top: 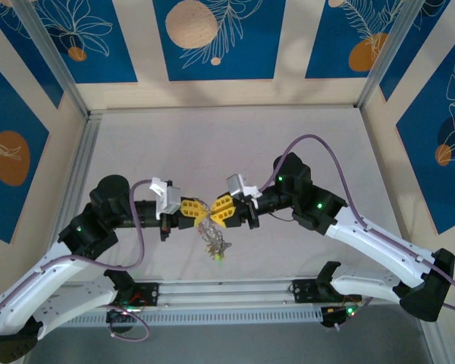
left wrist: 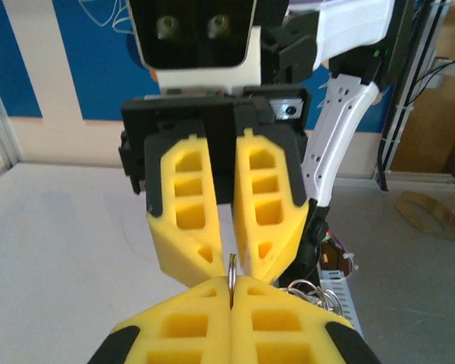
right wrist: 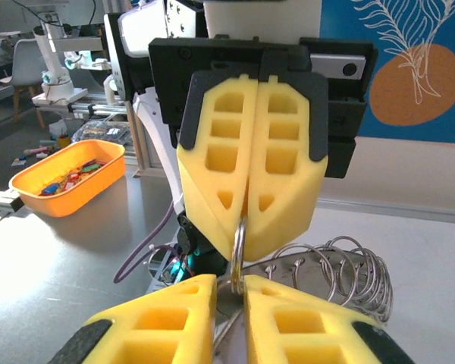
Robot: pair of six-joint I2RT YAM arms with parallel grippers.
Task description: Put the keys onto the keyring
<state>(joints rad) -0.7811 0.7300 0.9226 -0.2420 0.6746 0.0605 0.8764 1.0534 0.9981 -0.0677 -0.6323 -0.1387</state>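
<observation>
Keyring (right wrist: 239,241) is clamped in the left tool (right wrist: 244,221), raised above the bench (top: 288,144). Fingers of the right tool (right wrist: 230,296) are set slightly apart around its rim, and keys (top: 217,247) are hung beneath.

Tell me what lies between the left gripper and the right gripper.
The keyring, edge-on: pinched by the left gripper, its other edge sitting between the right gripper's parted fingers. The right wrist view shows it.
</observation>
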